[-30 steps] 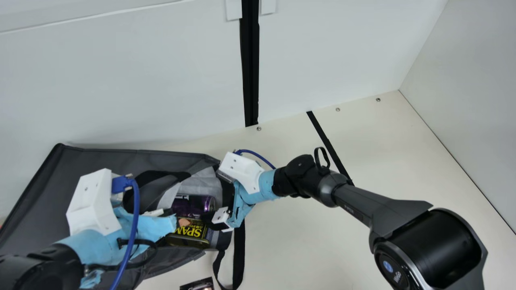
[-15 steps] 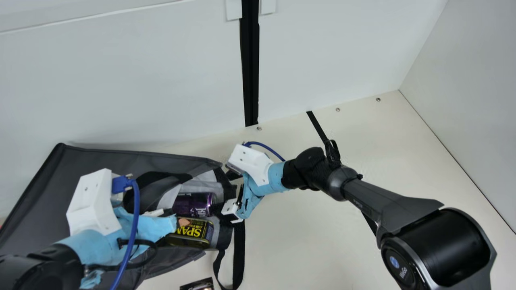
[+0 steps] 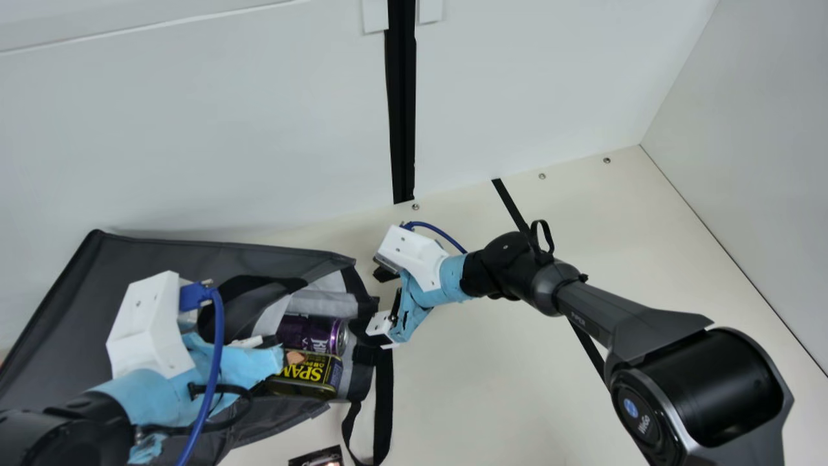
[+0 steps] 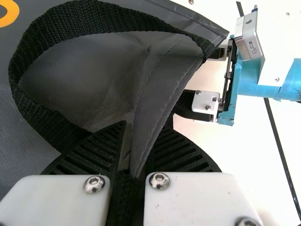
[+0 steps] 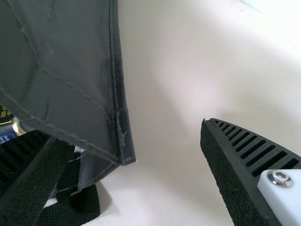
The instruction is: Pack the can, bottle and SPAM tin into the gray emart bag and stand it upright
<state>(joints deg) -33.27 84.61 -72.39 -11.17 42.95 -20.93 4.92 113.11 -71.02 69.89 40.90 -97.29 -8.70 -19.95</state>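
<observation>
Gray bag, and its corner sits between the right fingers, spread wide, ready to close; left fingers clench the rim!

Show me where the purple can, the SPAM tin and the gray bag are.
Purple can (image 3: 306, 332): main view, on its printed side.
SPAM tin (image 3: 308, 372): main view, on its lettered label.
Gray bag (image 3: 194, 255): main view, on bare fabric near its far edge.
</observation>
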